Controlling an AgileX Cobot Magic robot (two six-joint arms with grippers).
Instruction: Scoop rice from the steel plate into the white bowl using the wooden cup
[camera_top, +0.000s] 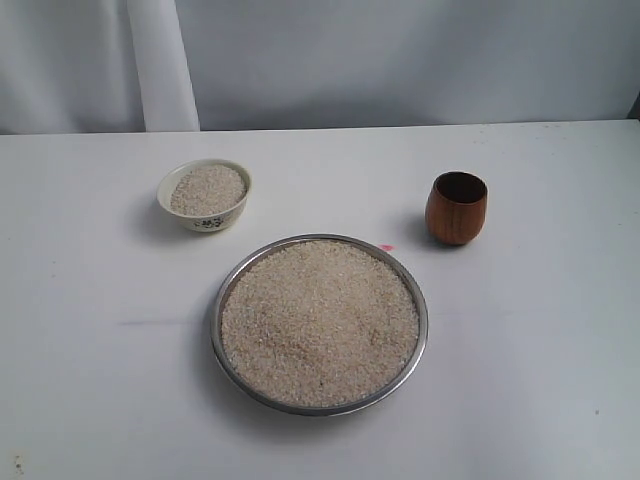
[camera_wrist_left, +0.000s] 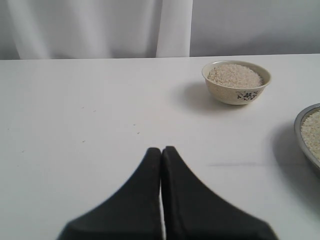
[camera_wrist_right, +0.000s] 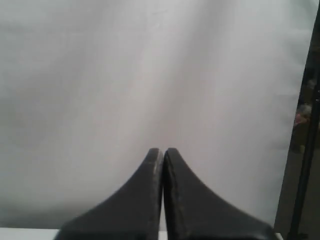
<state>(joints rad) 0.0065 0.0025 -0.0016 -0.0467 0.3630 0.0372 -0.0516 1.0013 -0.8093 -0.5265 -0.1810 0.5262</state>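
Jaws together, clear of steel plate (camera_top: 423, 325)

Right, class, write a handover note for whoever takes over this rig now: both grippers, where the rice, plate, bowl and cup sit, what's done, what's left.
Left gripper: shut, empty, above the table.
Right gripper: shut, empty, no task things in its view.
Steel plate, full of rice, in front; white bowl behind-left, already holding rice; wooden cup upright behind-right, apart from the plate, untouched.
Done: no scoop under way.
Left: grasp cup, scoop rice, tip into bowl.
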